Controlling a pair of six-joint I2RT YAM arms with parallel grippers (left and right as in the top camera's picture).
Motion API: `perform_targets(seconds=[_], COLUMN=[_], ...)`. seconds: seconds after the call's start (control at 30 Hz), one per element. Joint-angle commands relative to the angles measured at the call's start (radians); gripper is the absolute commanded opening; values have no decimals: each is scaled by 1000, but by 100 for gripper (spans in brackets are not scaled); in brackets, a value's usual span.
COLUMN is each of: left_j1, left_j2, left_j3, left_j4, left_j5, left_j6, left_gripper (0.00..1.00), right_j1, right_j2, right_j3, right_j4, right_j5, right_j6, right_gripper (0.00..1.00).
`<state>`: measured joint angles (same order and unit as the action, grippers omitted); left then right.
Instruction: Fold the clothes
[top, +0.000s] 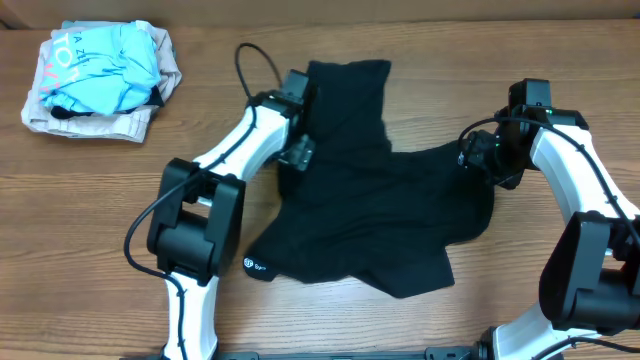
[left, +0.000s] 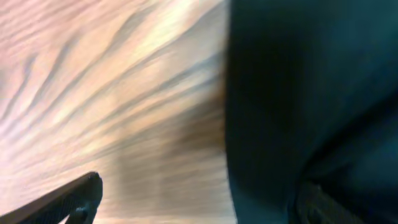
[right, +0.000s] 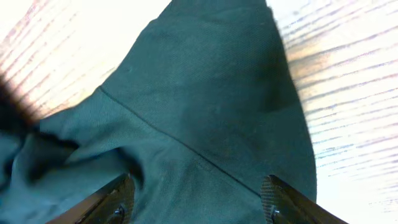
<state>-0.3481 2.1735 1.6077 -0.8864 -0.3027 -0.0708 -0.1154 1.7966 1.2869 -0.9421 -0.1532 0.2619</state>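
The black garment (top: 370, 205) lies spread and rumpled across the middle of the table, a small white round mark (top: 249, 266) at its near-left edge. My left gripper (top: 297, 150) is open at the garment's left edge; in the left wrist view its fingers (left: 199, 202) straddle the cloth's border (left: 311, 93), one over bare wood, one over cloth. My right gripper (top: 478, 152) is open over the garment's right corner; in the right wrist view its fingers (right: 196, 202) are spread above the dark cloth (right: 205, 106) with a seam line.
A pile of a light-blue printed shirt (top: 110, 60) on a beige folded garment (top: 95, 120) sits at the far left corner. The wooden table (top: 80, 220) surrounds the garment. Black cables loop off both arms.
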Motion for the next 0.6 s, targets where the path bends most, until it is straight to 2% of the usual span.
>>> perform_targets(seconds=[0.0,0.23,0.43,0.57], left_j1=[101,250,343,370], left_j2=[32,32,32,32], left_j3=[-22,-22,-22,-21], left_j4=[-110,-325,-407,-430], left_j5=[-114,-15,82,106], left_j6=[-127,-155,-154,-135], left_gripper=[100,100,100,100], right_j1=[4,4,7,32], right_j2=[-2,0,5,12], right_j3=[-5,-21,-69,-99], right_j4=[19,67,156,189], right_j5=[-4,-4,-6,-60], right_j6=[1,1,-5,-78], right_gripper=[69,68,68,67])
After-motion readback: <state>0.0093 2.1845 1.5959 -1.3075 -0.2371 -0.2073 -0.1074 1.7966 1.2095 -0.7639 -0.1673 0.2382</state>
